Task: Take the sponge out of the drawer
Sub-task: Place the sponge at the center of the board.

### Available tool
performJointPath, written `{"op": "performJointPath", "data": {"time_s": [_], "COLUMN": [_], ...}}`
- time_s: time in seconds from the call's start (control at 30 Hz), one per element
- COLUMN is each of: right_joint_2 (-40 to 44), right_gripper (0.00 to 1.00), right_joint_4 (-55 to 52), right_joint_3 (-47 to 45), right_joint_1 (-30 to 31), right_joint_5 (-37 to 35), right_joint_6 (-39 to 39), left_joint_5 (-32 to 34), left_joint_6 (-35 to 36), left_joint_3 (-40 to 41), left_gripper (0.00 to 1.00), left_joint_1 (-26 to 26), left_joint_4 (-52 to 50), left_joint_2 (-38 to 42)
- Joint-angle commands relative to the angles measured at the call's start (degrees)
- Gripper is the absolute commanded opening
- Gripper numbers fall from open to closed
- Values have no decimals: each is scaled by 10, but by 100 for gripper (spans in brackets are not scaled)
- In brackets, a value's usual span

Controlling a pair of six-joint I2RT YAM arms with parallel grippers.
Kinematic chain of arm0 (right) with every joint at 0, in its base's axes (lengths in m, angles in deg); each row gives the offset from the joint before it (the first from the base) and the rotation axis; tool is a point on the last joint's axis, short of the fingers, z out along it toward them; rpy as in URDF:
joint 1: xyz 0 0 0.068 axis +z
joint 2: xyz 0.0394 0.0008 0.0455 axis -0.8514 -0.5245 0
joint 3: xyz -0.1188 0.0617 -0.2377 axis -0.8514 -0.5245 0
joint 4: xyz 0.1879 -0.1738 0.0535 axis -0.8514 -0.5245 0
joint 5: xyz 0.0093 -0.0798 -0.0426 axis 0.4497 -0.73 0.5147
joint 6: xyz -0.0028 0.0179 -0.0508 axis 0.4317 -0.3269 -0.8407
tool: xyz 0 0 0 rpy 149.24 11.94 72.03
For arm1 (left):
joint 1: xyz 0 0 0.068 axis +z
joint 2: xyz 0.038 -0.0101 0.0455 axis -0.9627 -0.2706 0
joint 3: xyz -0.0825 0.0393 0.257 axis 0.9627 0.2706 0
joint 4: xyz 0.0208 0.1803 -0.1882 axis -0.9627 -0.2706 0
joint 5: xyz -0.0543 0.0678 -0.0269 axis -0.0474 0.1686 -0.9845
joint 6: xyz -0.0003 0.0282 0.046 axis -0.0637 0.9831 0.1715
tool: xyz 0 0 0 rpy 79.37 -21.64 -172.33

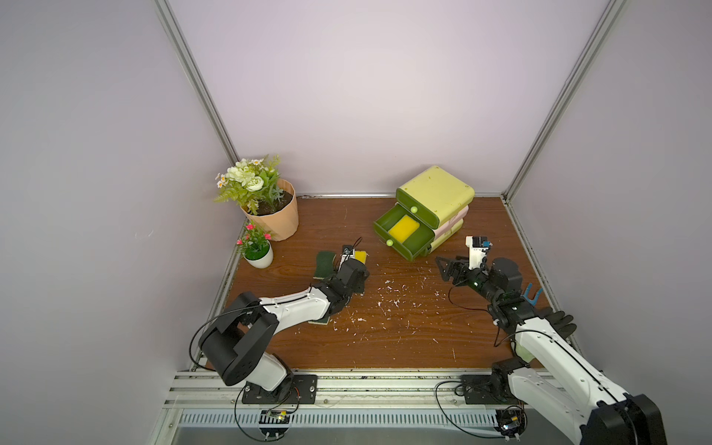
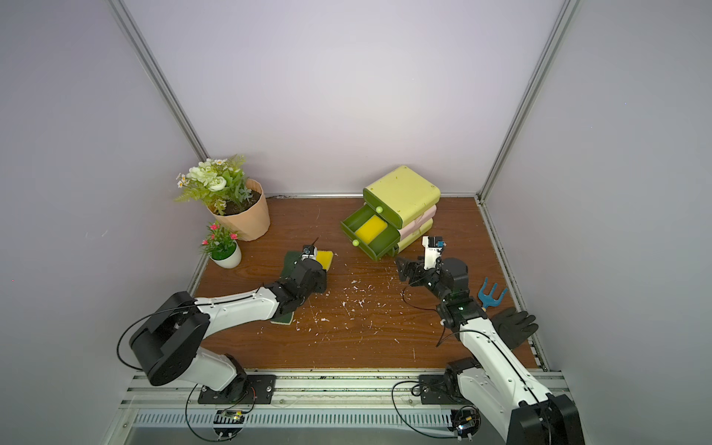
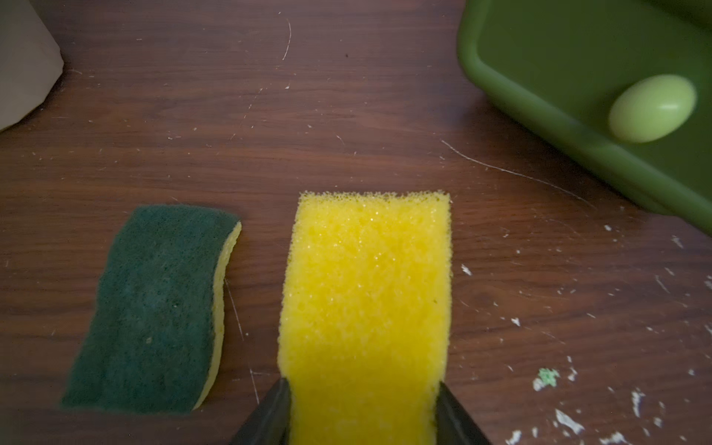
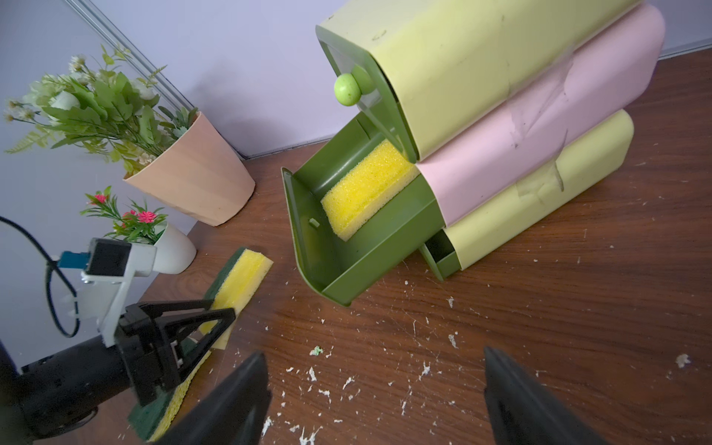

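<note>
Left claw point(image 3: 362, 383) grips a yellow sponge point(image 3: 370, 289) by one end, low over the table point(image 1: 385, 346) and clear of the drawer point(image 4: 366, 266) — whether it touches the wood cannot be told. A second yellow sponge point(image 4: 366, 188) lies in the open drawer. Right claw point(image 4: 373, 356) hangs wide and empty before the drawer.

Judgement: set-down is in hand. Lower flat, then part the jaws fully before lifting.

Room: a green sponge point(image 3: 154, 308) lies just beside on one flank, with the drawer front near on the other — open table toward the middle.
</note>
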Motion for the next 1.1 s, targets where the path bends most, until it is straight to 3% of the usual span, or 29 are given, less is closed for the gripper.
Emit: {"op": "performJointPath", "data": {"time_s": [0.0,0.5,1.07], "right_joint_2": [6,4,6], "right_gripper": [90,90,91], "right_joint_4": [16,11,11], "right_joint_3": [5,7,8], "right_joint_1": [5,6,7], "right_joint_5": [-10,-16,-12], "right_joint_6": [-8,-12,-12], "left_joint_5": [24,46,50], "left_joint_6": [-14,8,5], "left_joint_3": [-23,-108,-124], "left_gripper": [57,61,74], "left_joint_1": [14,23,37], "left_joint_4": [10,-2,-16], "left_joint_2": [-19,-132,-157]}}
